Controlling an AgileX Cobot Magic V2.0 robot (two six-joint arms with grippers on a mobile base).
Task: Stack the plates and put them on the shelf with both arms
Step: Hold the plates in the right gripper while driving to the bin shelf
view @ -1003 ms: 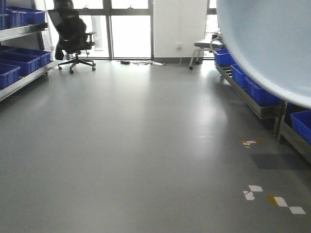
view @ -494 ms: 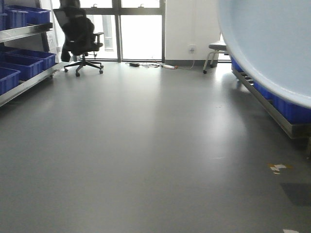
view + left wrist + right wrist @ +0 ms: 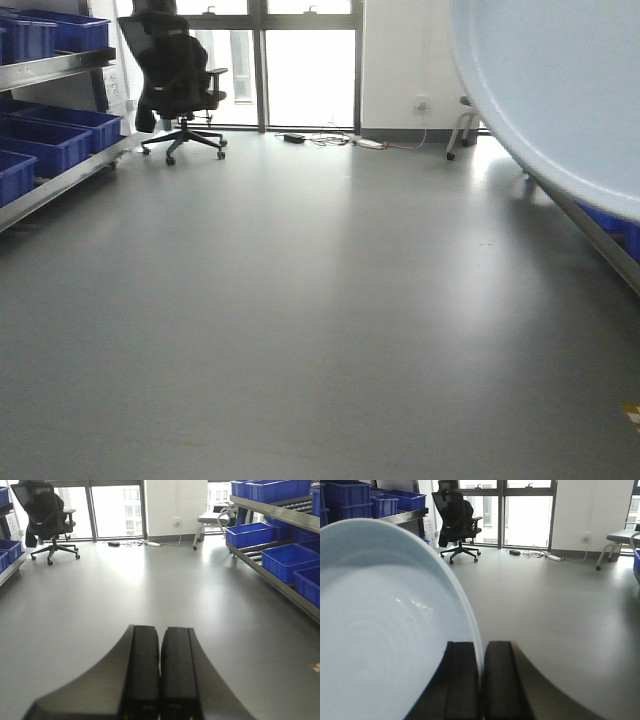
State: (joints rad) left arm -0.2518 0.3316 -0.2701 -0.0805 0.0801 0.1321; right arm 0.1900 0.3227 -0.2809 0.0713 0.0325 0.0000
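A glossy pale blue plate [image 3: 560, 90] fills the upper right of the front view, held up on edge above the floor. In the right wrist view the plate [image 3: 385, 620] fills the left half, and my right gripper [image 3: 482, 645] is shut on its rim. I cannot tell whether a second plate lies against it. My left gripper [image 3: 160, 629] is shut and empty, with its fingers pressed together over bare floor. A steel shelf rack with blue crates [image 3: 280, 560] runs along the right of the left wrist view. Another shelf rack [image 3: 60, 68] stands at the left of the front view.
A black office chair [image 3: 178, 85] stands by the windows at the back left. Cables [image 3: 340, 140] lie on the floor by the wall. A grey stool [image 3: 212, 522] stands near the right rack. Grey floor [image 3: 300, 320] stretches ahead. A tape mark [image 3: 630, 412] is at the lower right.
The view has swung left: the chair, windows and left rack shifted right, the right rack slid mostly out of frame, and most of the floor tape marks passed out. The plate stays fixed in view.
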